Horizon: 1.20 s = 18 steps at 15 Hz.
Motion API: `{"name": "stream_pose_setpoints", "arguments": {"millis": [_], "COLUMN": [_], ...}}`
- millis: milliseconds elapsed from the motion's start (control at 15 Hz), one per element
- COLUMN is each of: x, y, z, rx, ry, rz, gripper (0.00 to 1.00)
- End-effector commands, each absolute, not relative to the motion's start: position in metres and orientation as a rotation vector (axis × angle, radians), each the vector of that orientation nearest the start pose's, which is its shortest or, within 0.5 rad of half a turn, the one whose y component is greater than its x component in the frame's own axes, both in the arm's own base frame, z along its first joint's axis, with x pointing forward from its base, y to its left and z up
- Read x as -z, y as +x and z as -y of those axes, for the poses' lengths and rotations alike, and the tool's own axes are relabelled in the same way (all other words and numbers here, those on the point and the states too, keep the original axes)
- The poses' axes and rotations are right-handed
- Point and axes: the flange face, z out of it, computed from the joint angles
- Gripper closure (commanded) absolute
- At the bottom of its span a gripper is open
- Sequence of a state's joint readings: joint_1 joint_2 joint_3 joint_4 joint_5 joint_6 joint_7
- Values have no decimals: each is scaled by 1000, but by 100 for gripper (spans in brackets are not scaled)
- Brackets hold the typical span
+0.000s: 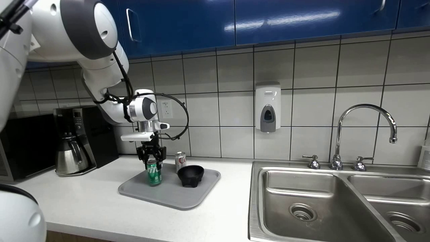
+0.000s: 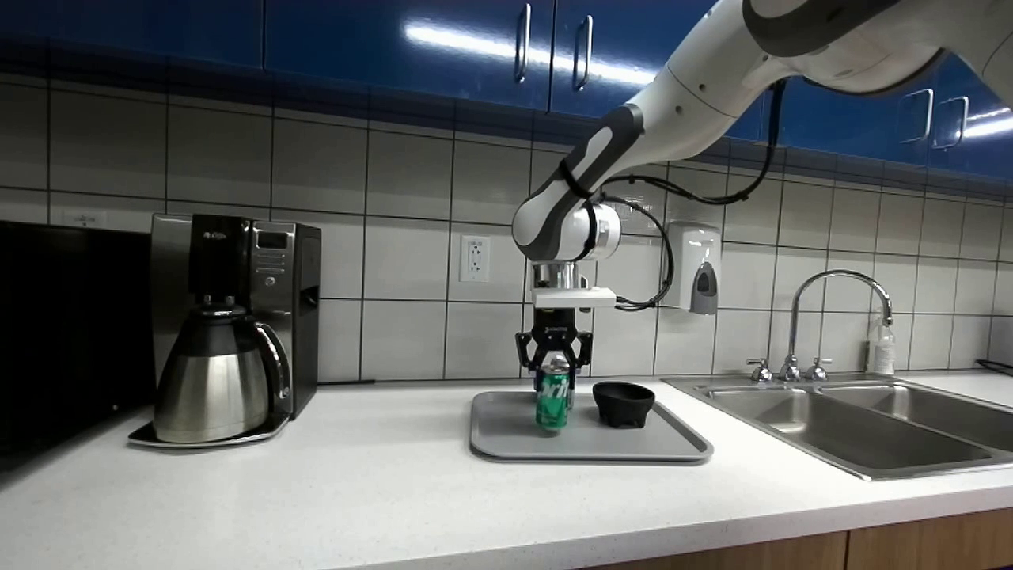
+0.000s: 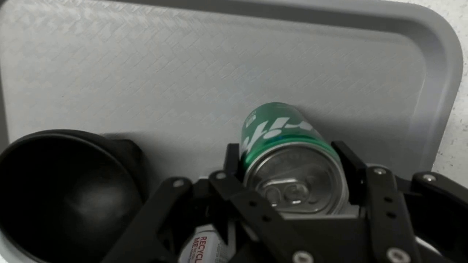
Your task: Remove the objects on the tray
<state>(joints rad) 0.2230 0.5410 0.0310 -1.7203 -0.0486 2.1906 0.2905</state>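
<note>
A grey tray [image 1: 174,196] lies on the counter; it also shows in an exterior view [image 2: 506,447] and the wrist view [image 3: 175,73]. My gripper [image 3: 285,157] has its fingers on both sides of an upright green can [image 3: 276,128] and appears shut on it near its top. The green can shows in both exterior views [image 1: 154,174] [image 2: 552,404]; its base touches the tray. A black bowl [image 1: 190,173] stands on the tray beside it. A silver can with red markings [image 1: 180,160] stands behind, partly hidden in the wrist view [image 3: 200,244]. No reddish-topped shaker is visible.
A coffee maker with a steel pot [image 2: 212,380] stands on the counter left of the tray. The steel sink [image 1: 299,188] with its faucet [image 1: 342,127] is to the right. A tiled wall with a soap dispenser [image 1: 267,107] rises behind, with blue cabinets [image 1: 181,27] above.
</note>
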Motion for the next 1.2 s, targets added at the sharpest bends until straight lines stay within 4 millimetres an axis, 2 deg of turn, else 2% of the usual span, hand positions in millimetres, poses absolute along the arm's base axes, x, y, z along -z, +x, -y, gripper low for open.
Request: {"name": "stream_pose_setpoints", "arguments": {"millis": [0, 400, 1133], "x": [-289, -299, -309], "y": [635, 629, 628], "z": [-165, -175, -214], "rx": [-62, -23, 43], "ry": [-3195, -3206, -3190], "rz": [30, 139, 395], "gripper": [62, 62, 62]}}
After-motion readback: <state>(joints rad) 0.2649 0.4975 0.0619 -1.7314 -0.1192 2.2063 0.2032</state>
